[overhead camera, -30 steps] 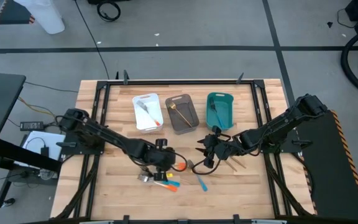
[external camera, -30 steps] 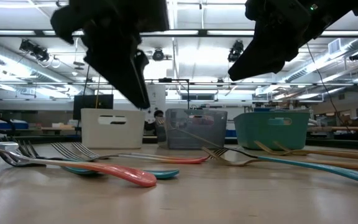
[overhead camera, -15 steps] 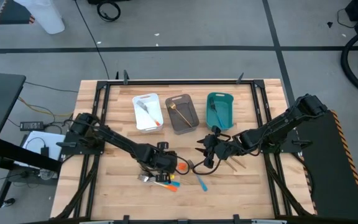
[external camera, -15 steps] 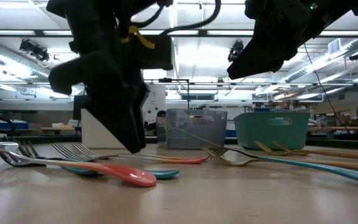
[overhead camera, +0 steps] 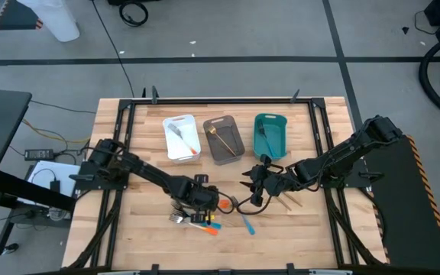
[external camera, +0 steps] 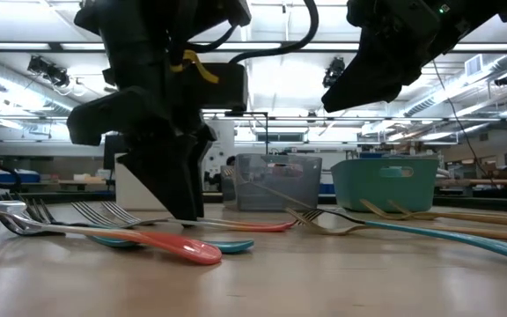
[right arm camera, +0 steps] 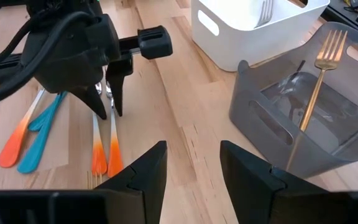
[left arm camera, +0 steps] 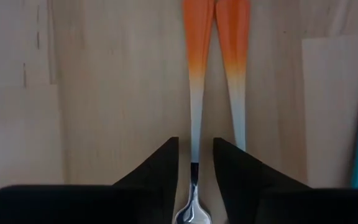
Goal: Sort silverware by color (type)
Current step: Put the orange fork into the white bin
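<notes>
**A:** left gripper [overhead camera: 198, 200] status?

**B:** Down at the table [overhead camera: 147, 126] surface, toward the front edge, a little left of centre. Fingers [left arm camera: 160, 165] stand at a narrow gap, straddling the metal neck of one orange-handled utensil [left arm camera: 197, 74]. Can't confirm the pads actually touch it. A second orange-handled utensil [left arm camera: 235, 68] lies just beside the first, parallel, outside the jaws.

**A:** right gripper [overhead camera: 257, 186]?

**B:** Hovering above the table near the middle, in front of the grey and teal bins. Fingers [right arm camera: 138, 171] spread apart, nothing between them.

**A:** rest of the silverware?

**B:** A loose cluster sits by the front edge, left of centre: an orange-handled fork [external camera: 161, 239] and a teal-handled piece [right arm camera: 39, 134] overlapping it, plus forks [external camera: 104, 213]. One teal-handled utensil [overhead camera: 247, 224] lies alone near the front edge, right of that cluster. Gold pieces [overhead camera: 287, 201] lie on the table under the right arm.

**A:** bins?

**B:** In a row toward the back edge. White bin [overhead camera: 190, 155] has an orange-handled piece in it, grey bin [overhead camera: 237, 152] holds a gold fork [right arm camera: 319, 78] leaning on its wall, teal bin [overhead camera: 283, 121] holds a teal-handled one.
</notes>
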`<state>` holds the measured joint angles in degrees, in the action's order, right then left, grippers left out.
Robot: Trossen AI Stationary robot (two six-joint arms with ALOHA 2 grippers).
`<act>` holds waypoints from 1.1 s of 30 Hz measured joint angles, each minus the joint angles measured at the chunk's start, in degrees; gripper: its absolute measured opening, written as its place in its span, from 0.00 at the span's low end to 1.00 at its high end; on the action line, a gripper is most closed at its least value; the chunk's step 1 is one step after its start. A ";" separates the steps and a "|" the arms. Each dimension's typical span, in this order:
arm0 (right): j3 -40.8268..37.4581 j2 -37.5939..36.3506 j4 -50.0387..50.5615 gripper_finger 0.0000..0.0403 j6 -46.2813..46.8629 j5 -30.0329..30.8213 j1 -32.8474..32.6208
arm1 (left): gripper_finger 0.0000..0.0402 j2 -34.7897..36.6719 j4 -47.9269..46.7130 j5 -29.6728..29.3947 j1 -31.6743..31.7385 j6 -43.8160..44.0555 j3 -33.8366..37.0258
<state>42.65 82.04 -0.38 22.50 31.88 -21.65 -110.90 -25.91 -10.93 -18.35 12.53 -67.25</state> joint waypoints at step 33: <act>0.00 0.00 1.05 0.40 -0.02 -0.07 0.00 | 0.04 11.03 -11.63 -14.43 0.40 -16.14 0.35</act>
<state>42.65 82.04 0.67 22.48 31.81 -21.65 -99.87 -37.54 -25.37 -17.96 -3.62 -66.89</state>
